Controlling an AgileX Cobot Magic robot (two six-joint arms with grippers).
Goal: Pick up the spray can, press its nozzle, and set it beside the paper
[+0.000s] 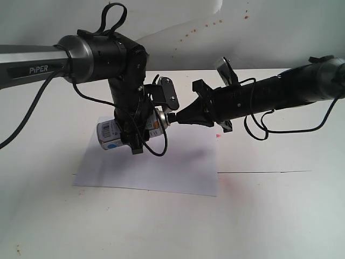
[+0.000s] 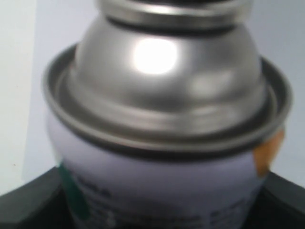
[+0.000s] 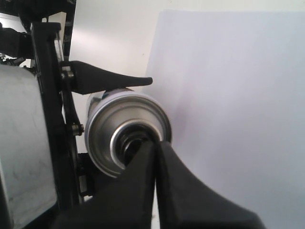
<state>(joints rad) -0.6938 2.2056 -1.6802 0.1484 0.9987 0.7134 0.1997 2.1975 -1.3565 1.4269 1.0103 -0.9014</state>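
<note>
spray can (image 1: 110, 134) is up in the air, lying nearly sideways, base toward 9 o'clock and top toward 3 o'clock in the exterior view, hanging over the paper (image 1: 178, 167), not touching it. looks like a small, light, stiff metal can. the wall is smooth and round, so i'd guess it's slippery and could twist in a loose hold. best grip is across the mid body on the label, clear of the domed top so the button stays free. look: shiny silver shoulder and rim, white label with barcode, a blue dot near the base, and an orange-red patch at the label edge in the left wrist view. nozzle (image 1: 169, 117) is a tiny black bit at the 3 o'clock end, mostly hidden in the right wrist view. left gripper (image 1: 135, 137) comes from 12 o'clock, fingers clamped on the can body either side. right gripper (image 1: 181, 116) reaches in from 3 o'clock, fingers pressed together into one wedge, tip right at the nozzle. looks like contact, but can't tell if the button is pushed down. no spray visible. paper lies flat on the white table (image 1: 280, 216), at 6 o'clock from the can.
</note>
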